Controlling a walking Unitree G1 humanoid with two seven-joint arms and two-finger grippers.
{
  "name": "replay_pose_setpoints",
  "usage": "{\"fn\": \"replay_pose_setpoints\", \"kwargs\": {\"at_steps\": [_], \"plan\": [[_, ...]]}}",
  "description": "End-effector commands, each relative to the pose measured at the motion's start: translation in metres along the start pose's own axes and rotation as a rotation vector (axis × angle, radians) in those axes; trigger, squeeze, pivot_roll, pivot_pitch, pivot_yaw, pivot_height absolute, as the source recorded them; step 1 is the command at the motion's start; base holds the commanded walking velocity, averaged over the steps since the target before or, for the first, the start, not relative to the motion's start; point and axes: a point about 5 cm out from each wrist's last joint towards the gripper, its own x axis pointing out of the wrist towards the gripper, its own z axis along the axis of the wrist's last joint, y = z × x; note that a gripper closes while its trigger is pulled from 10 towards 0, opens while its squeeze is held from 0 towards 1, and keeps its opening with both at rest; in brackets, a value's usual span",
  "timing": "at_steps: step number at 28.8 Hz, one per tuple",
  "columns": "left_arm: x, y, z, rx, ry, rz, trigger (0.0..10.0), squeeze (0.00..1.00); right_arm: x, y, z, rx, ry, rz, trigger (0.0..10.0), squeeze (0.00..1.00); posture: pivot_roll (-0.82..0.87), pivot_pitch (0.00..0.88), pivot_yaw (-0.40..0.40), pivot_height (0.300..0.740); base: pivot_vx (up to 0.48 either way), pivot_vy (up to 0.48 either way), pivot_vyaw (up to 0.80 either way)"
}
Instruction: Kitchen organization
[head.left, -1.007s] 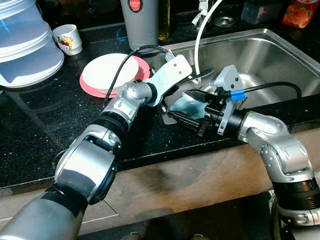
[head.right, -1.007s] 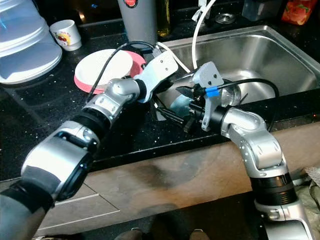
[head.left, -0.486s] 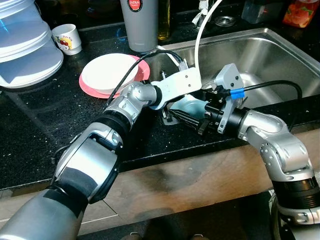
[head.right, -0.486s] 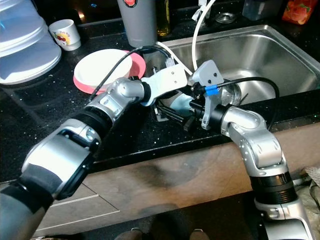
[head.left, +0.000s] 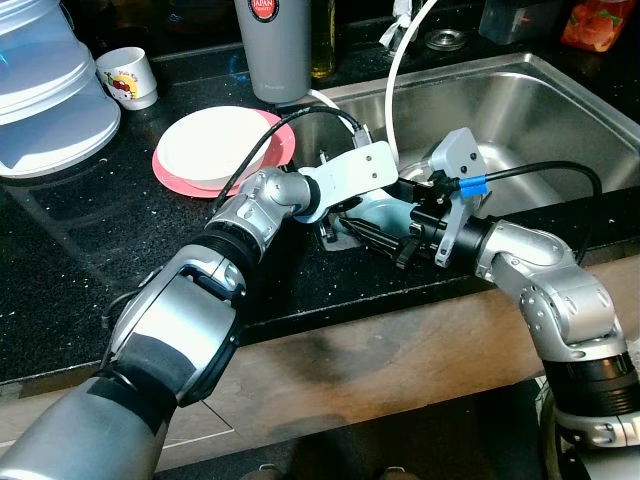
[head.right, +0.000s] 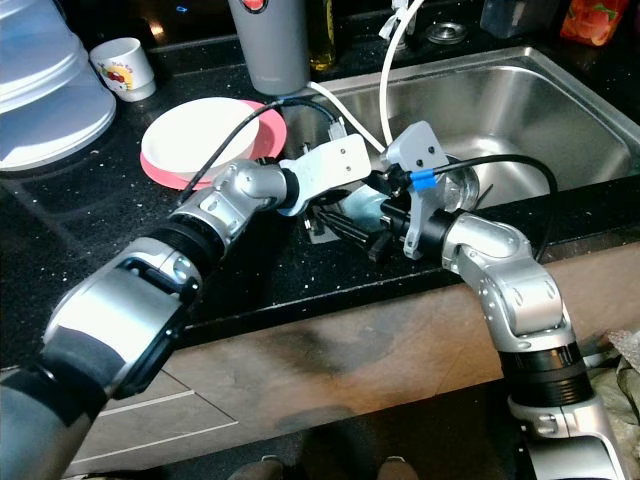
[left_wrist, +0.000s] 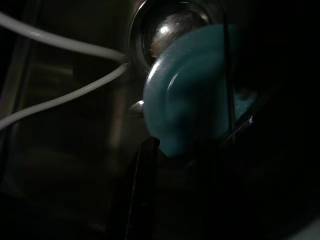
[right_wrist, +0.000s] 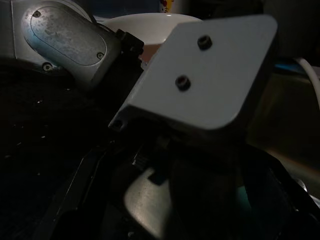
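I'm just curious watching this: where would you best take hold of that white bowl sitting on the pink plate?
Probably by its rim. The white bowl sits upright and open on the pink plate, so one finger could go inside and one outside, coming down from above on the side nearest the left gripper.

The view is dark. A pale blue, glossy, rounded object (left_wrist: 195, 100) sits at centre and is the brightest item; its identity cannot be confirmed. Directly behind its upper edge lies a round, shiny metal bowl (left_wrist: 170, 30) with a highlight on it. Two stretches of one bent white hose (left_wrist: 60, 95) run from the frame edge toward the blue object, converging beside the metal bowl. One black finger (left_wrist: 142, 195) of the left end effector reaches up, its tip just beside the blue object's lower edge; contact cannot be judged.
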Motion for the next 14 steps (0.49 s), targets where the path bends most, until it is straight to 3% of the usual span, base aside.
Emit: {"fn": "replay_pose_setpoints", "kwargs": {"at_steps": [1,3,4,5,6,8,9,12,14], "plan": [[-0.004,0.006,-0.007,-0.003,0.027,0.039,10.0,0.0,0.001,-0.001,0.002,-0.014,-0.013,-0.006,10.0,0.0,0.02,0.145,0.082,0.74,0.0,0.0,0.0],[-0.009,0.02,0.0,-0.019,-0.004,0.135,10.0,0.0,0.001,-0.002,0.002,-0.016,-0.014,-0.011,10.0,0.0,0.02,0.145,0.082,0.74,0.0,0.0,0.0],[-0.009,0.02,0.0,-0.019,-0.004,0.135,10.0,0.0,0.001,-0.002,0.002,-0.016,-0.014,-0.011,10.0,0.0,0.02,0.145,0.082,0.74,0.0,0.0,0.0],[-0.013,0.031,0.004,-0.065,-0.036,0.195,10.0,0.0,0.001,-0.002,0.002,-0.016,-0.014,-0.012,10.0,0.0,0.02,0.145,0.082,0.74,0.0,0.0,0.0],[-0.013,0.031,0.004,-0.065,-0.036,0.195,10.0,0.0,0.001,-0.002,0.002,-0.016,-0.014,-0.012,10.0,0.0,0.02,0.145,0.082,0.74,0.0,0.0,0.0],[-0.025,0.056,0.016,-0.225,-0.135,0.328,10.0,0.0,0.0,-0.002,0.002,-0.016,-0.014,-0.015,10.0,0.0,0.02,0.144,0.078,0.74,0.0,0.0,0.0],[-0.025,0.056,0.016,-0.225,-0.135,0.328,10.0,0.0,0.0,-0.002,0.002,-0.016,-0.014,-0.015,10.0,0.0,0.02,0.144,0.078,0.74,0.0,0.0,0.0],[-0.049,0.088,0.026,-0.382,-0.272,0.467,10.0,0.0,0.001,-0.003,0.002,-0.014,-0.018,-0.018,10.0,0.0,0.02,0.142,0.072,0.74,0.0,0.0,0.0],[-0.057,0.097,0.028,-0.408,-0.297,0.501,10.0,0.0,0.002,-0.003,0.002,-0.014,-0.021,-0.019,10.0,0.0,0.02,0.142,0.071,0.74,0.0,0.0,0.0]]}}
